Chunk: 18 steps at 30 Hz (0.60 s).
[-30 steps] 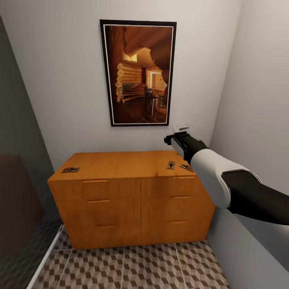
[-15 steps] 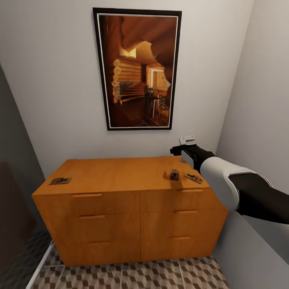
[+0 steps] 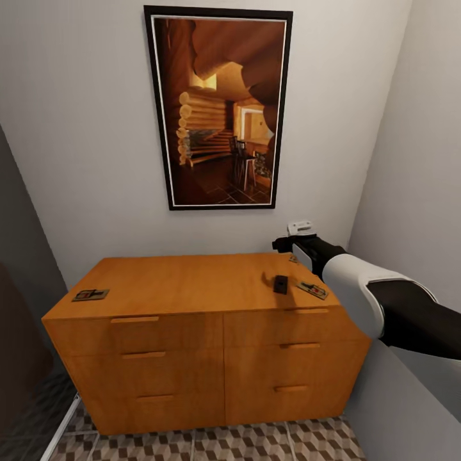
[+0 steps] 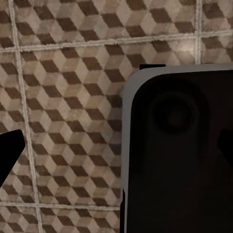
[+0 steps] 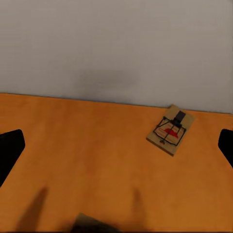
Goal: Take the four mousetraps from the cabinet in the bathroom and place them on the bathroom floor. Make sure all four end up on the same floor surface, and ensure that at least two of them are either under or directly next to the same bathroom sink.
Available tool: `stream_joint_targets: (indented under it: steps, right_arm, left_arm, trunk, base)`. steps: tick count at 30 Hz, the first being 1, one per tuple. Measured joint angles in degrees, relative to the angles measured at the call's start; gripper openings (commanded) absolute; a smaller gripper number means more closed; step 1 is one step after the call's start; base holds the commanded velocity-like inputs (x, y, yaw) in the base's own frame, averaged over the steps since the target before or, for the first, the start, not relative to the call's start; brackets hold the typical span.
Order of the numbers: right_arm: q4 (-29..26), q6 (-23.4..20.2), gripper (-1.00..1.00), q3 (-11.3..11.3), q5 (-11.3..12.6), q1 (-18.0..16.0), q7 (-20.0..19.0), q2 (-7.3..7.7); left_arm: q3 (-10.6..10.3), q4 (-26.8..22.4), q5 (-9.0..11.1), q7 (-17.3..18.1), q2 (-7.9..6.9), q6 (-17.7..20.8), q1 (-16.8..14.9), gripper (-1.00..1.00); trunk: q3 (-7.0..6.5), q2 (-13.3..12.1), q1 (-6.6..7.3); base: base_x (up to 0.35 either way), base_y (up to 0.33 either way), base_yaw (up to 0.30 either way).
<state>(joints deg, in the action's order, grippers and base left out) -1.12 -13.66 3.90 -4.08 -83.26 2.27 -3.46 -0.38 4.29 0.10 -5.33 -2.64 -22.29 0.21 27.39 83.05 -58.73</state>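
The orange-brown cabinet stands against the back wall. Three mousetraps show on its top in the head view: one at the left front corner, and two near the right front, a dark one and a flat one. My right gripper hovers above the top's right rear corner. In the right wrist view it is open, and a mousetrap with a red bit lies ahead by the wall. My left gripper hangs open over the bathroom floor.
A large framed picture hangs above the cabinet. A grey wall closes in on the right and a dark panel on the left. Patterned floor tiles show before the cabinet. My dark, white-rimmed base sits under the left gripper.
The head view has moved closer to the cabinet. My right gripper stays over the cabinet's right end, now slightly lower toward the top.
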Motion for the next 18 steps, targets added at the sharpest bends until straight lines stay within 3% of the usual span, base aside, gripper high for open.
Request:
stream_joint_targets:
  steps: [6,10,18]
  right_arm:
    - [0.0,0.4,1.00,0.0,0.0,1.4,0.0,1.02]
    - [0.0,0.8,1.00,0.0,0.1,2.4,-0.2,2.71]
    - [-0.1,1.9,1.00,-0.1,0.1,3.3,-0.3,3.71]
  left_arm:
    - [0.0,0.0,0.0,0.0,0.02,0.0,0.0,1.00]
    - [0.0,0.0,0.0,0.0,0.01,0.0,0.0,1.00]
    - [0.0,0.0,0.0,0.0,0.00,0.0,0.0,1.00]
  trunk:
    - [0.00,0.0,0.00]
    - [0.00,0.0,0.00]
    - [0.00,0.0,0.00]
  base:
    - [0.002,0.000,0.000]
    - [0.000,0.000,0.000]
    - [0.000,0.000,0.000]
